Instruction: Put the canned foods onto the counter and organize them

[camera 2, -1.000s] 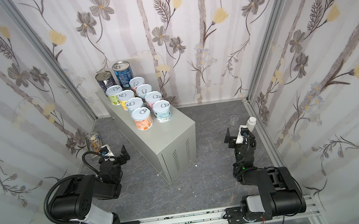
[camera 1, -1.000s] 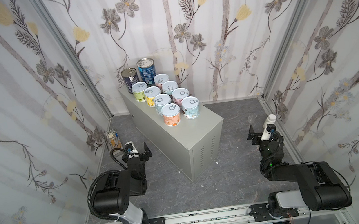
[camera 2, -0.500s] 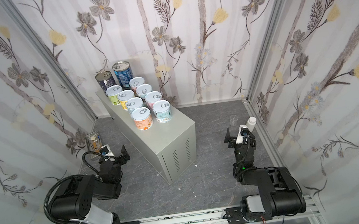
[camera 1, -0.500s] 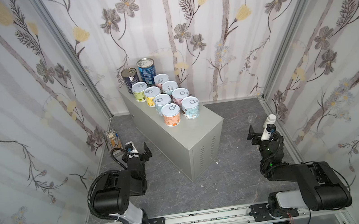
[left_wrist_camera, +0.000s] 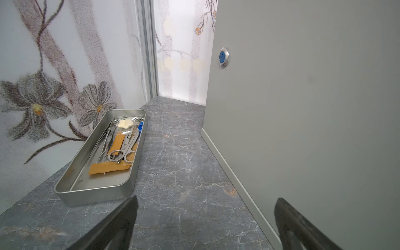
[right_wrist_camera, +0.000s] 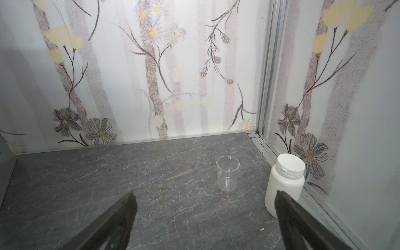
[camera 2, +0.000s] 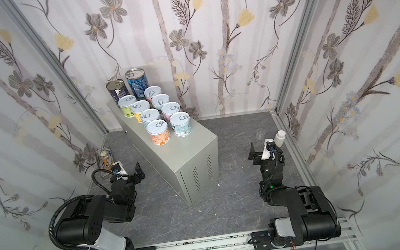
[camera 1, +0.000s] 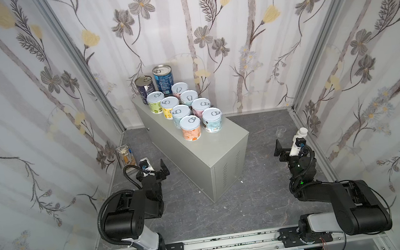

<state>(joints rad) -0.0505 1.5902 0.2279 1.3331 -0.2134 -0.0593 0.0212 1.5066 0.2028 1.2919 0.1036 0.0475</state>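
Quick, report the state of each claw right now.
Left claw: open, holding nothing.
Right claw: open, holding nothing.

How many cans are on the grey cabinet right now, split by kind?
Tall cans with dark blue labels: 2
Short cans with pale lids and pastel labels: 8
Total on the cabinet top: 10 cans, all upright
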